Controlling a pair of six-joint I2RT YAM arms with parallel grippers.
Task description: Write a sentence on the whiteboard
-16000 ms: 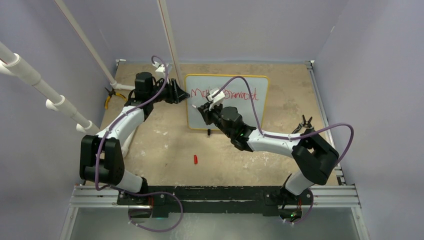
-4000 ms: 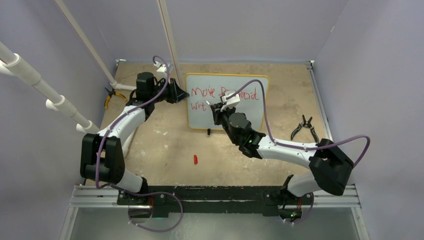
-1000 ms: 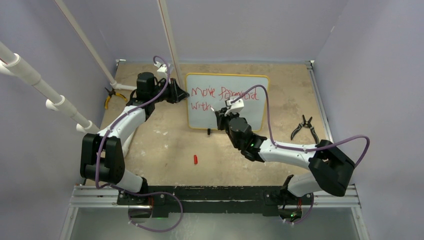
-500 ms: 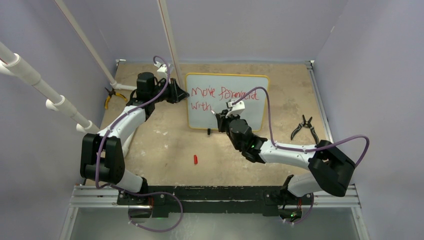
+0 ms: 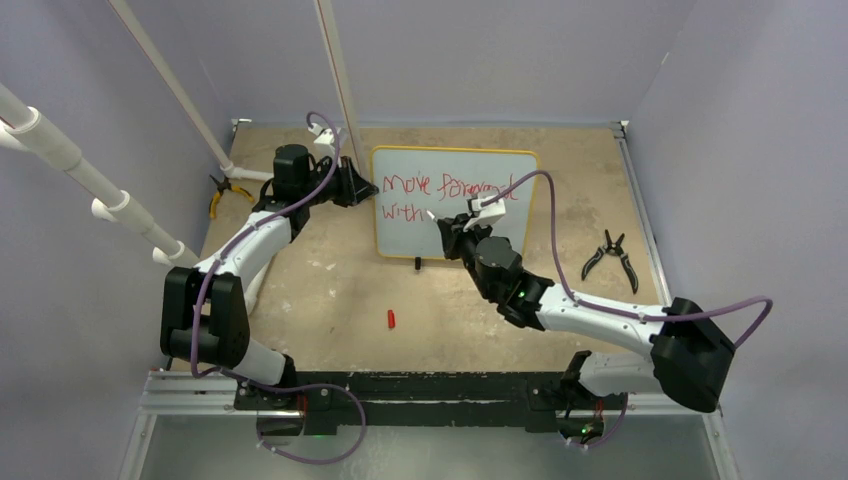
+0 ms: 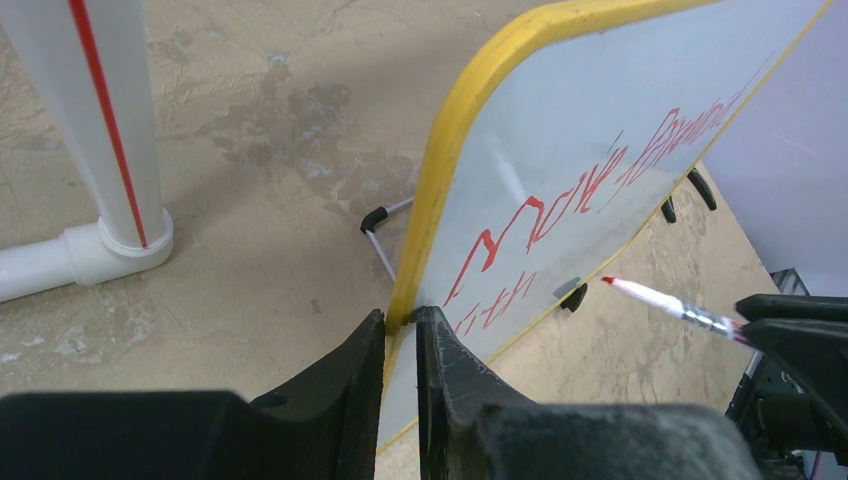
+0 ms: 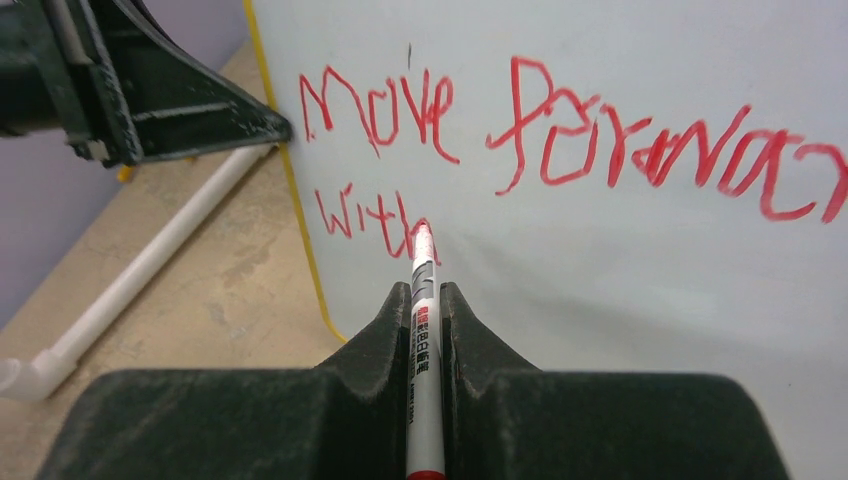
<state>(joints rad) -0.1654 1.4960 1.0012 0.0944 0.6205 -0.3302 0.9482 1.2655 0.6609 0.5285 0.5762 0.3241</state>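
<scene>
Mottled tan bench [image 5: 330,290] under purple walls: nearest the arm bases, a small red cap [image 5: 391,319] lies alone, behind and to the left of the right tool [image 7: 425,292]. That tool is clamped tight on a red marker [image 7: 424,335], whose tip points at the end of the word "with"; whether it touches the surface cannot be told. Directly ahead of it the whiteboard [image 5: 455,163] stands on black feet, leaning back, bearing the sentence [image 7: 520,125] so far in red: "Move forward" above "with". The left tool [image 6: 400,322] pinches the board's yellow left edge between closed fingers. Black pliers [image 5: 610,255] lie well to the right of the right tool; yellow-handled pliers [image 5: 222,192] sit left of the left tool, beside a white pipe [image 6: 105,150].
</scene>
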